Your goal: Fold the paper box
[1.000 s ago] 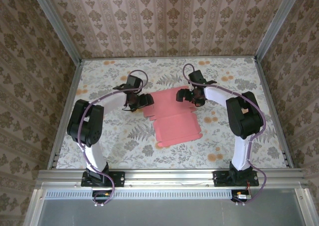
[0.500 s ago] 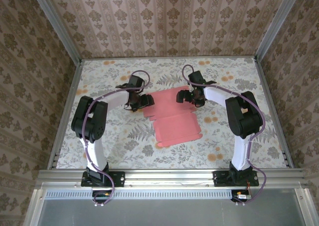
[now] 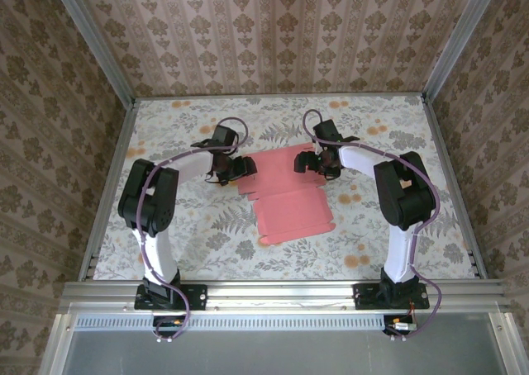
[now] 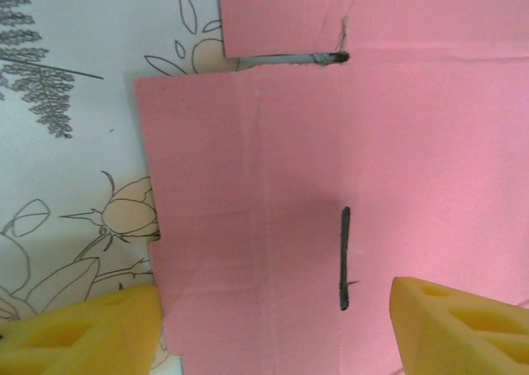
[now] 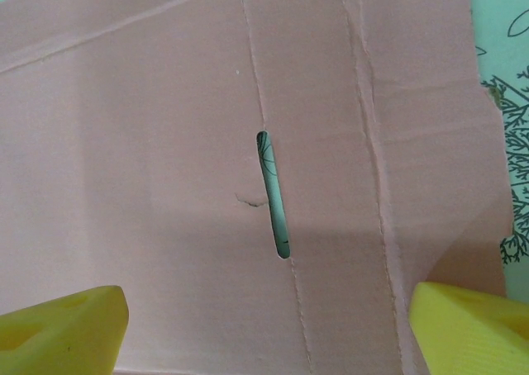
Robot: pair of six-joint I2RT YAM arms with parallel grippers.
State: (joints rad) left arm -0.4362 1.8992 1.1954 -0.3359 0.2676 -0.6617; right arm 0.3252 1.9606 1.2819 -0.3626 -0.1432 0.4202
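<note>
Pink card, the paper box [image 3: 289,197], lies flat and unfolded near the middle of the flower-patterned table [image 3: 190,234] in the top view, its scalloped near edge towards the arm bases. The left gripper [image 3: 234,168] sits at the sheet's far left corner and the right gripper [image 3: 307,161] at its far right corner, both low over the card; from here I cannot tell whether either touches it. From the left wrist, the left gripper [image 4: 273,334] has its jaws spread wide, holding nothing, with one yellow fingertip [image 4: 463,325] over the pink sheet and the other at the sheet's outer edge, over the table. The paper box [image 4: 273,185] lies flat below, with a narrow dark slit [image 4: 345,258] between the fingers and a cut separating a flap near the top. From the right wrist, the right gripper [image 5: 269,334] is likewise spread wide and empty, its yellow fingertips [image 5: 62,329] far apart above the paper box [image 5: 149,144], which looks paler here and shows crease lines and a slot [image 5: 274,195] through which the table pattern appears.
</note>
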